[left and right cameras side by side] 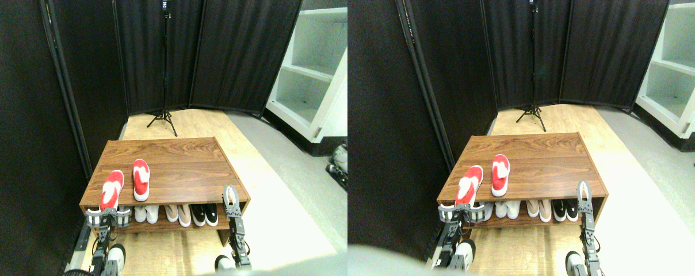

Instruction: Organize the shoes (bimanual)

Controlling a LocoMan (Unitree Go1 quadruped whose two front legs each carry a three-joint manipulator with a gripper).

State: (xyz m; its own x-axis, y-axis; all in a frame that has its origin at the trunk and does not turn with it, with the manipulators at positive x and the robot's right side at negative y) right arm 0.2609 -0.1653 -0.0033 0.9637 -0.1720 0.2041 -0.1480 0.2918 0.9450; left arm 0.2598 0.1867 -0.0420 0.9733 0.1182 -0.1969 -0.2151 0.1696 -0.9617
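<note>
Stereo pair view: both red shoes point(112, 190) point(141, 179) sit on the shoe rack point(180, 167) top, uneven. Our left gripper point(108, 217) has released fingers around the left shoe's heel; right gripper point(230, 198) we can't tell. Aligning's still left, we'd guess.

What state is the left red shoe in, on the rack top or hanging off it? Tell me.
Mostly on top, heel end at the front edge. The left red shoe lies sole-down on the shoe rack, angled; the left gripper sits at its heel.
</note>
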